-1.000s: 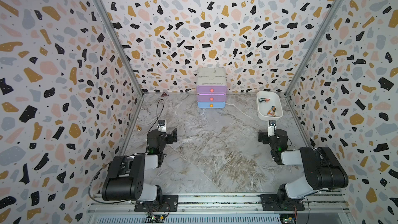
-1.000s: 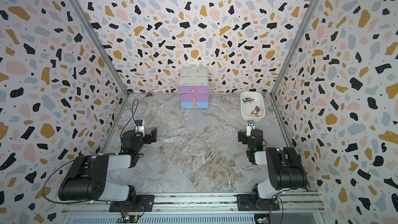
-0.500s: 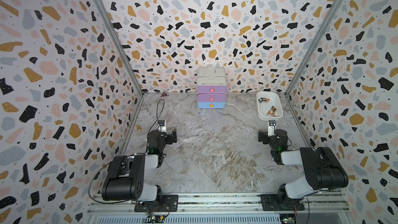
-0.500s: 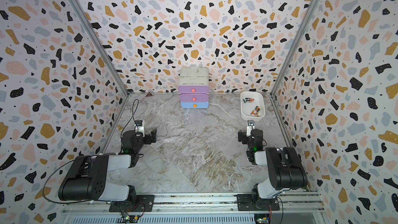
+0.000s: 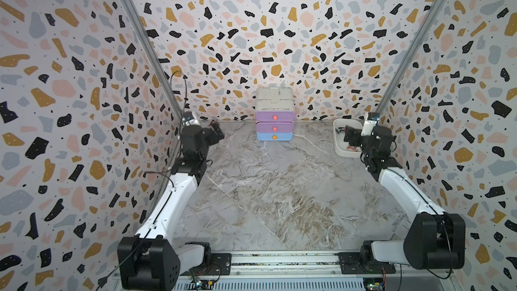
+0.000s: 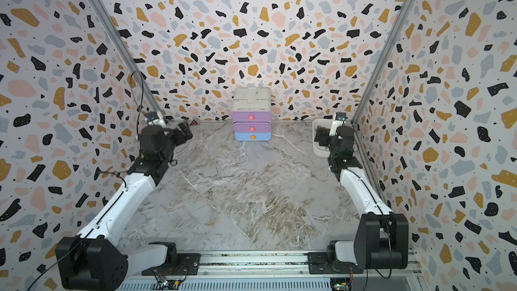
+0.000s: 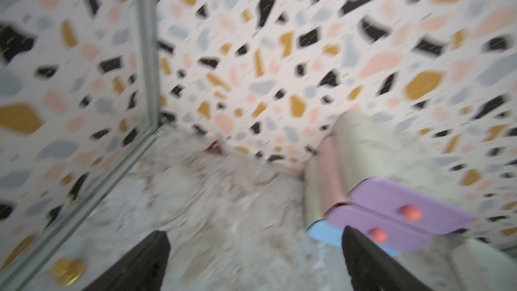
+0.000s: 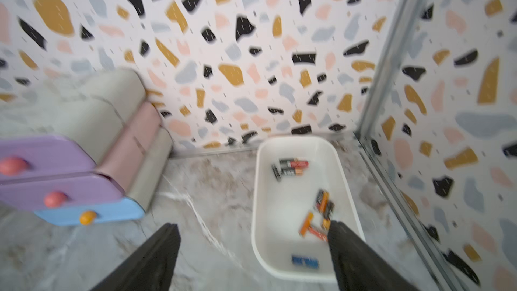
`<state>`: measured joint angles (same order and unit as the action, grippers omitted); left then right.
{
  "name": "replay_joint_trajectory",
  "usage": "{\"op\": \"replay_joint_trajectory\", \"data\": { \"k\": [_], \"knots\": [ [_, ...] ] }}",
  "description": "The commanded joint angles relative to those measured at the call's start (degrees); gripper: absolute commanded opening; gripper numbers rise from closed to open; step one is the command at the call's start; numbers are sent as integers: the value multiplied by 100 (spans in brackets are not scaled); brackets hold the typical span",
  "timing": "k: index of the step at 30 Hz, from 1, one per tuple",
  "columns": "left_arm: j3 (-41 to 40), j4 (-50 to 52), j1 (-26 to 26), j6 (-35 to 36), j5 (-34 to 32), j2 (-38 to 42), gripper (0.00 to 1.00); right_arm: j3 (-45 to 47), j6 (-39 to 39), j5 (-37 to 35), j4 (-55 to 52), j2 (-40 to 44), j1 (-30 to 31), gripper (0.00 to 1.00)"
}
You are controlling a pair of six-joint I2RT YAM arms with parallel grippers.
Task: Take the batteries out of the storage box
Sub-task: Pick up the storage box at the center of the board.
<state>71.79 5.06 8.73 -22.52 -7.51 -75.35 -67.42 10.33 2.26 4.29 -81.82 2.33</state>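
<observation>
The storage box (image 5: 342, 150) is a shallow white tray at the back right of the marble floor, by the right wall, in both top views (image 6: 317, 151). In the right wrist view it (image 8: 258, 191) holds several batteries: black-and-copper ones (image 8: 292, 167) at its far end, orange ones (image 8: 323, 205) nearer, and a blue one (image 8: 305, 261) by its near rim. My right gripper (image 5: 351, 138) hovers over the box, open, with nothing between its fingers (image 8: 253, 226). My left gripper (image 5: 216, 132) hangs open and empty at the back left (image 7: 254, 232).
A white cabinet (image 5: 274, 116) with two purple drawers and a blue one stands against the middle of the back wall. A small red triangle (image 6: 194, 122) lies at the back wall's foot. A gold disc (image 7: 67, 270) lies by the left wall. Terrazzo walls enclose three sides.
Both arms have unfolded from their low rest pose and stretched up and toward the back. The right gripper now hangs over the box; the left one is near the back left corner.
</observation>
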Motion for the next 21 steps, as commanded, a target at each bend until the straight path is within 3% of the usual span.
{"op": "replay_joint_trajectory", "data": {
  "k": [1,4,9,13,21],
  "knots": [
    [1670,2890,950,217,447,-1043,98,-1713,-225,497,-3671,-1115,28,82],
    [2175,3275,1669,354,529,-1481,97,-3049,-515,50,-5045,-1946,56,84],
    [2125,3004,2384,321,989,-1716,97,-4848,-886,-379,-6743,-3407,260,89],
    [1782,2740,2682,237,1132,-1752,97,-5722,-936,-716,-7110,-4295,332,88],
    [1061,2316,2865,120,1318,-1605,96,-6786,-1024,-847,-7225,-5533,356,69]
  ]
}}
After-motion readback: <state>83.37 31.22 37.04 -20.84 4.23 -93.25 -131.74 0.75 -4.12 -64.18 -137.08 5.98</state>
